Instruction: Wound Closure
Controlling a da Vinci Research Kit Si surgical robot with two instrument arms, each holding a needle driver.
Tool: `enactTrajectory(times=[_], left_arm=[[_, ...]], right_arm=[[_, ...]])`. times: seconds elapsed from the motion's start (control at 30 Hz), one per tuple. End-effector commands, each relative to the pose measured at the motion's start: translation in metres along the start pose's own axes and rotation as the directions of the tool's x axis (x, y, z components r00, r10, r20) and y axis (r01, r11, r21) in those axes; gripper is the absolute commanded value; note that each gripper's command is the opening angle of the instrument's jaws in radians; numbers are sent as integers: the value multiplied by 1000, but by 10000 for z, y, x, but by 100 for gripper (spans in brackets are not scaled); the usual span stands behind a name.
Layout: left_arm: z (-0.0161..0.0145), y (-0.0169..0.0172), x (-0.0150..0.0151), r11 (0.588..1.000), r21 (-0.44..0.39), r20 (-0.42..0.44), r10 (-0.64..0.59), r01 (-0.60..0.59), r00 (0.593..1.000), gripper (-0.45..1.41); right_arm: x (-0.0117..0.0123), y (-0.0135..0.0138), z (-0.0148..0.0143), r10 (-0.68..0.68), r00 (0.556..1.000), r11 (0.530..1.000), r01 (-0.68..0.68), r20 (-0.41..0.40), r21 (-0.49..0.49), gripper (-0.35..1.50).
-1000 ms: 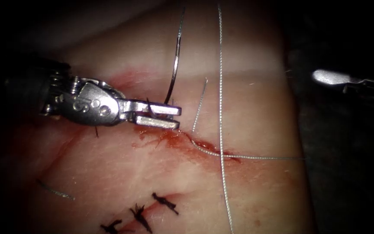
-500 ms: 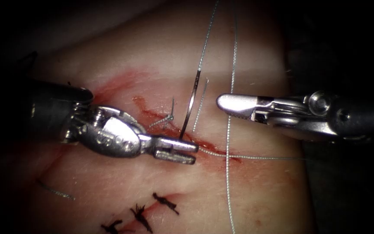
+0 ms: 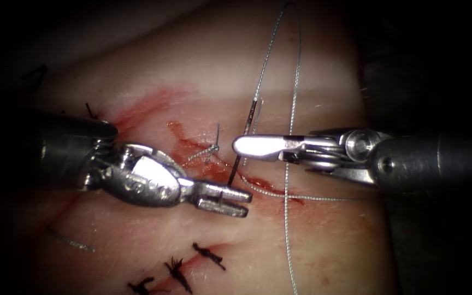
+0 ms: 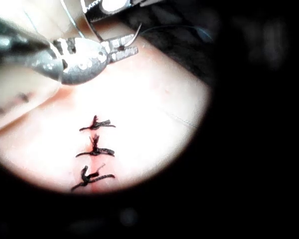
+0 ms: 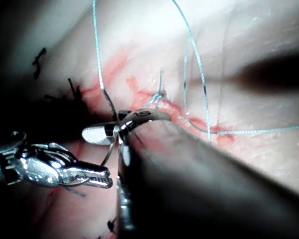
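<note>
Needle held between my two tools, standing over the cut

The needle [image 3: 242,141] stands steeply over the middle of the cut [image 3: 269,187], its long axis running up and slightly right. My left tool [image 3: 230,199] has clamped its lower end, apparently clear of the tissue [image 3: 323,240]. My right tool [image 3: 258,146] lies across the shaft just above that grip; whether it has gripped I cannot tell. Thread [image 3: 288,218] trails from the upper end, looping down across the cut.

My right pincer [image 3: 241,145] covers the needle's [image 3: 235,170] middle, so its grip there can't be told. Thread [image 3: 286,240] runs off the endoscope view's lower edge. My right shaft [image 5: 199,184] blurs, hiding tissue [image 5: 269,159] behind.
</note>
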Motion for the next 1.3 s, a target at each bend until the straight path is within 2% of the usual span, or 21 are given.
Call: enactTrajectory(times=[0.03,0.37,0.47,0.6,0.63,0.67,0.7,0.73,0.77,0.87,0.9,0.93,0.97,1.0,1.07,1.13,1.17,1.2,1.27,1.3], left_arm=[[5,2,-4,1000,-1,-1,-7,7,1000,-45],[5,0,-1,999,-1,-3,-39,39,999,-45],[5,0,-1,998,-1,-4,-57,57,998,-45],[5,-1,0,996,1,-4,-88,88,996,-45],[5,-2,0,995,1,-5,-101,101,995,-45],[5,-2,0,995,1,-5,-101,101,995,-45],[5,-2,0,995,1,-5,-101,101,995,-45],[6,-2,0,995,4,-4,-101,101,995,-45],[6,-2,1,995,4,-4,-101,101,995,-45],[5,-3,1,995,4,-4,-102,102,995,-45],[5,-3,0,995,4,-4,-101,101,995,-45],[6,-4,0,993,4,-5,-119,119,993,-5],[6,-4,0,993,4,-5,-119,119,993,-5],[7,-5,-1,990,4,-5,-143,143,990,29],[8,-7,-1,983,17,-3,-185,185,983,42],[9,-10,-1,970,33,-2,-239,239,971,69],[10,-12,-1,957,46,-3,-287,287,958,89],[11,-15,0,946,61,0,-318,317,948,91],[8,-23,2,919,82,-7,-386,385,923,110],[-2,-34,9,885,86,-20,-457,457,889,108]], right_arm=[[2,3,9,-1,1000,1000,1,-7,-1,98],[15,12,14,-34,998,999,32,-58,-23,96],[18,13,18,-44,997,999,42,-69,-29,83],[19,17,24,-53,995,998,50,-83,-37,76],[18,20,26,-56,994,998,53,-92,-41,59],[18,20,26,-56,994,998,53,-92,-41,59],[17,21,28,-58,993,998,54,-99,-44,42],[15,23,29,-61,993,997,56,-102,-46,11],[13,25,29,-63,993,997,59,-102,-46,-3],[9,27,30,-68,993,997,63,-101,-46,-35],[8,28,30,-69,992,997,65,-104,-48,-35],[8,28,30,-69,992,997,65,-104,-48,-35],[8,28,30,-69,992,997,65,-104,-48,-35],[8,28,30,-69,992,997,65,-102,-47,-35],[8,28,31,-69,992,997,65,-102,-47,-35],[9,29,31,-69,992,997,65,-106,-42,-35],[11,30,30,-74,991,997,71,-108,-40,-35],[12,31,30,-98,989,995,94,-108,-43,-35],[17,34,30,-156,982,987,151,-111,-52,-35],[23,39,28,-265,957,964,259,-116,-57,-35]])
